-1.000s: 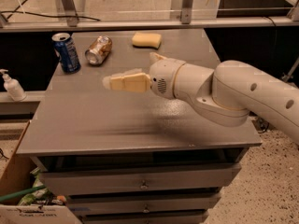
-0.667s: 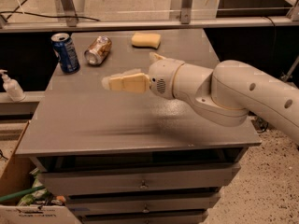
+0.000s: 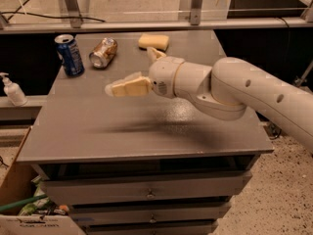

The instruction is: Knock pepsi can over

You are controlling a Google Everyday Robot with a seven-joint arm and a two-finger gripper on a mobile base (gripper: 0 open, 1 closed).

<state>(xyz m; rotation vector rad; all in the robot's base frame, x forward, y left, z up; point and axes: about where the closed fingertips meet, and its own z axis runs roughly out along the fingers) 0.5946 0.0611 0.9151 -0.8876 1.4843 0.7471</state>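
Note:
The pepsi can (image 3: 69, 56) is dark blue with a silver top. It stands upright at the table's back left corner. My gripper (image 3: 129, 70) hovers above the middle of the grey table (image 3: 146, 131), to the right of the can and nearer the front, well apart from it. One tan finger (image 3: 128, 88) points left toward the can's side of the table; the other finger (image 3: 155, 54) sticks up behind it. The fingers are spread and hold nothing.
A gold-brown can (image 3: 102, 53) lies on its side just right of the pepsi can. A yellow sponge (image 3: 153, 41) lies at the back centre. A soap bottle (image 3: 13, 89) stands on a lower ledge at left. Drawers are below the table top.

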